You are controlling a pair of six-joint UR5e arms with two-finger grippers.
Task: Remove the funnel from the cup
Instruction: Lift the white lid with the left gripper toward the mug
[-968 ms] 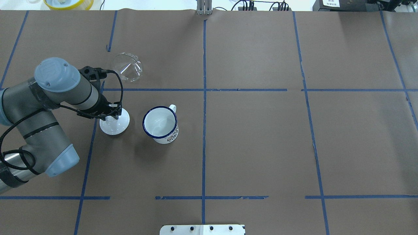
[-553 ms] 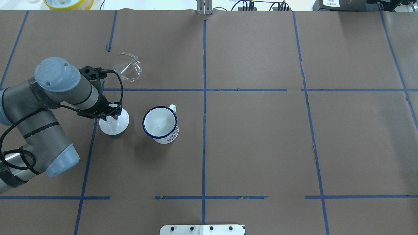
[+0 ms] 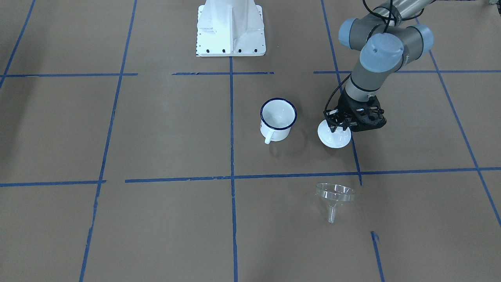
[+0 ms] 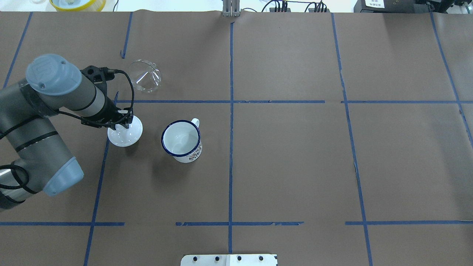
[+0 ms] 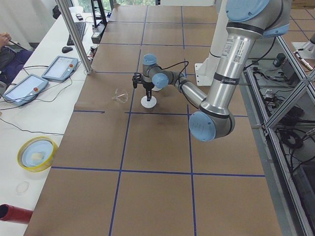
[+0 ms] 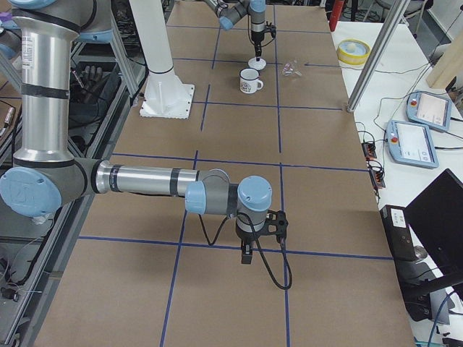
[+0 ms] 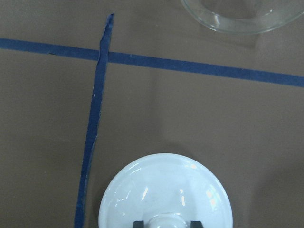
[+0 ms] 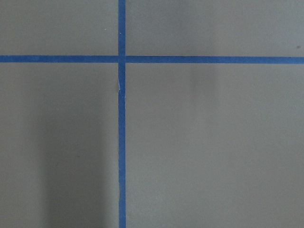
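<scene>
The clear funnel [image 4: 145,75] lies on its side on the brown paper, apart from the cup and beyond a blue tape line; it also shows in the front view [image 3: 334,196] and at the top of the left wrist view [image 7: 237,14]. The white cup [image 4: 181,140] with a dark blue rim stands upright and empty. My left gripper [image 4: 122,123] is shut on the knob of a round white lid [image 4: 125,136], low over the paper to the left of the cup. My right gripper [image 6: 247,256] shows only in the exterior right view, far from these things; it is empty, but I cannot tell whether it is open or shut.
The robot's white base plate [image 4: 229,259] is at the near table edge. A yellow dish [image 4: 77,3] sits past the far left edge. Blue tape lines divide the brown paper [image 4: 295,159] into a grid.
My left arm has risen slightly, carrying the white lid with it. The funnel and cup have not moved.
</scene>
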